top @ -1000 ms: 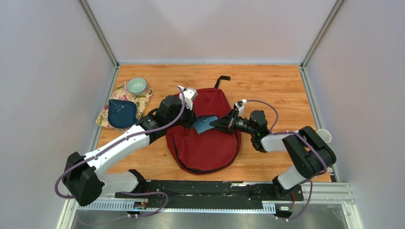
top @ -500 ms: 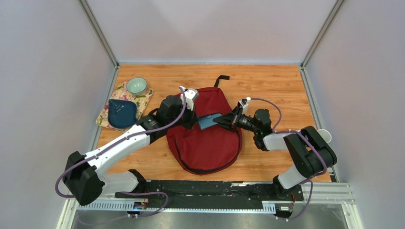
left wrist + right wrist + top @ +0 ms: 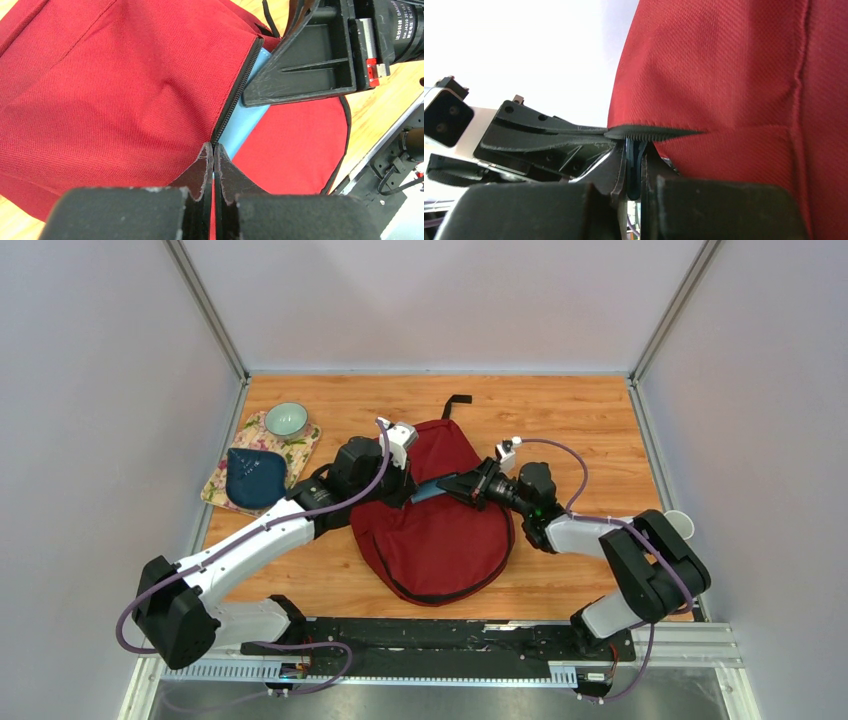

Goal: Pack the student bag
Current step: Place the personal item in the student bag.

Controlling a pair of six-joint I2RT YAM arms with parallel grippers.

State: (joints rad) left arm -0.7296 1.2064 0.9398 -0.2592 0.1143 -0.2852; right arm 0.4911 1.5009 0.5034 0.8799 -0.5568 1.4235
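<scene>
At the middle of the wooden tabletop (image 3: 580, 430), the student bag (image 3: 440, 540) is lying with its opening held up, its top loop pointing toward the far edge. On its left side, the left fingers (image 3: 202, 167) are pressing tightly together, pinching the bag's black zipper edge (image 3: 235, 100). Opposite them, the right fingers (image 3: 616, 170) are standing narrow, gripping a thin light blue item (image 3: 245, 125) that is sitting partly under the red flap at the opening. Well apart at the left, a dark blue pouch (image 3: 255, 477) and a bowl (image 3: 286, 420) are resting on a floral mat (image 3: 297, 450).
</scene>
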